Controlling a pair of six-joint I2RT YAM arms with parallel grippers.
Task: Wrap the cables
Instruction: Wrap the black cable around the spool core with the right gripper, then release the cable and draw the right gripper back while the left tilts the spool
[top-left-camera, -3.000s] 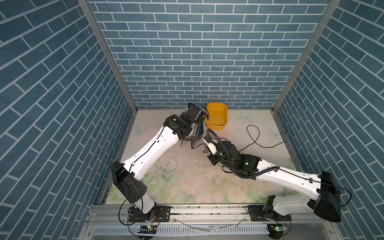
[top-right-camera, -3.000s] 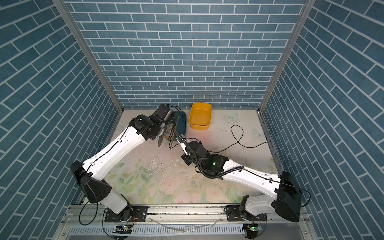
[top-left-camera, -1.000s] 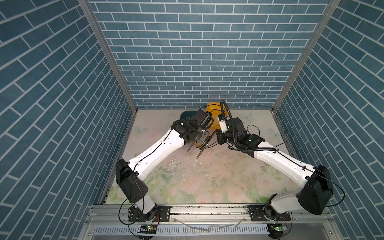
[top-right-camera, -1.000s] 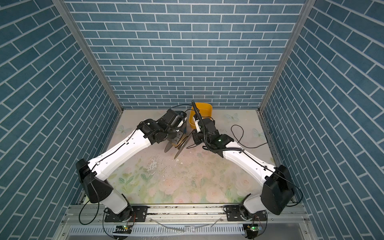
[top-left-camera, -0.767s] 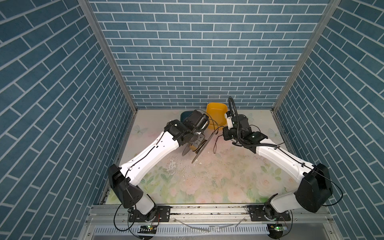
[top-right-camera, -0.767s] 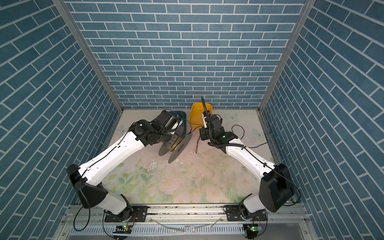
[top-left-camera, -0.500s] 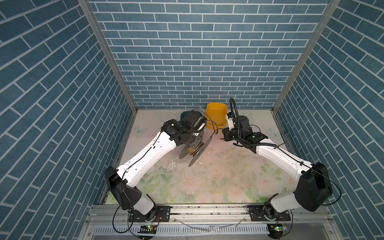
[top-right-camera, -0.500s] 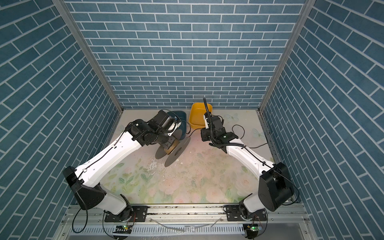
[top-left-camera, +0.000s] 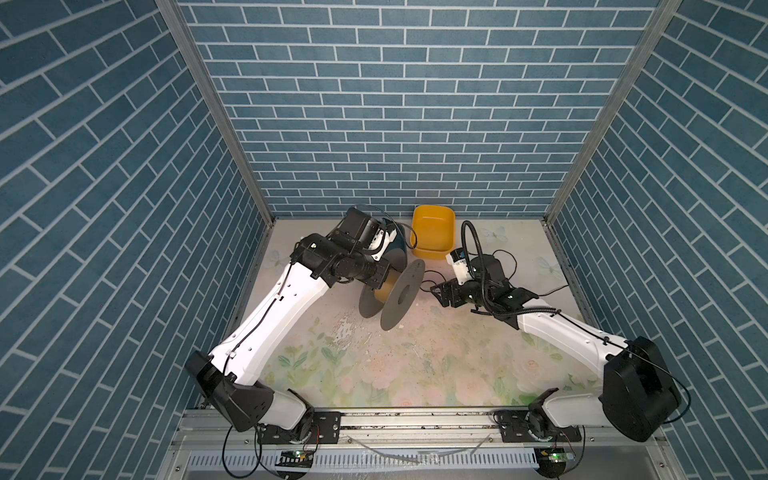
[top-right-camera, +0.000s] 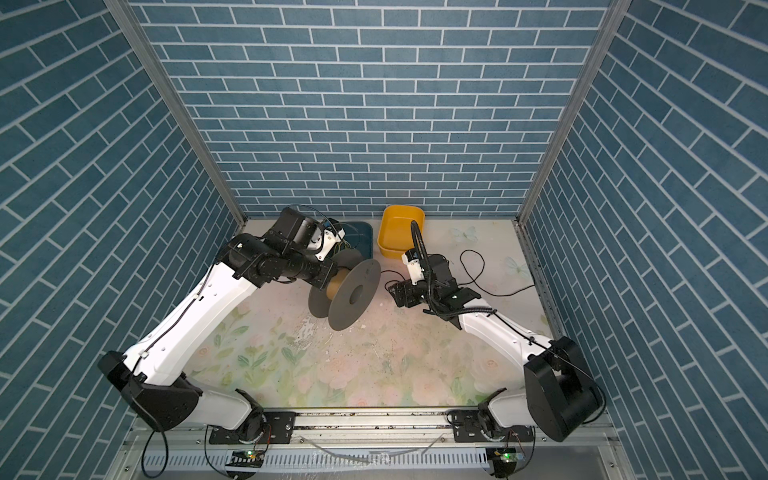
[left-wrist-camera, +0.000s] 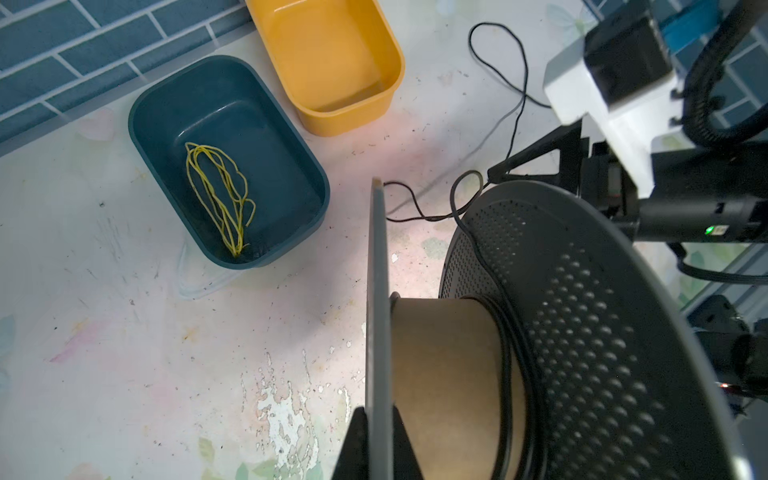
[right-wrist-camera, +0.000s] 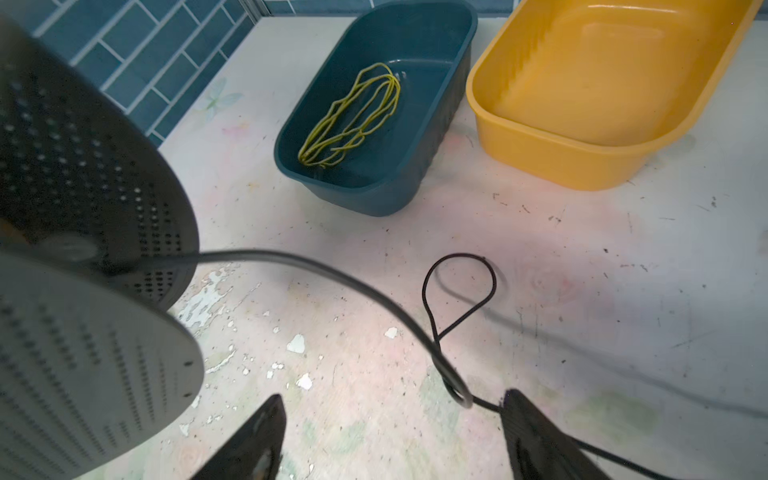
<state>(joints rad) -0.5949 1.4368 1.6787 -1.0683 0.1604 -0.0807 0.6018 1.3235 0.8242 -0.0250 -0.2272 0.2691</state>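
Scene: a flowered tabletop (top-left-camera: 374, 365) inside blue brick-pattern walls, with 2 robot arms meeting near the middle.
Left end effector (left-wrist-camera: 376, 415): clamped narrow on the rim of 1 flange of a grey perforated plastic spool (top-left-camera: 401, 299) with a brown cardboard core, which it holds tilted.
Right end effector (right-wrist-camera: 390, 399): jaws wide apart, gripping nothing, just beside the spool.
Long thin black cable (right-wrist-camera: 460, 255): a few turns sit on the core. The rest leaves the spool, makes 1 small loop on the tabletop, passes against 1 finger (right-wrist-camera: 536, 440) of the right end effector, and trails to loose loops on the tabletop's right side.
Risk, slack: nothing tensions the cable, so the turns on the core may spring loose.
Risk, kink: pulling now may tighten the small loop into a knot.
Risk, snag: the cable may catch on that finger as the arm moves.
Risk, spool: held by 1 rim only, it may pivot or slip under a tug.
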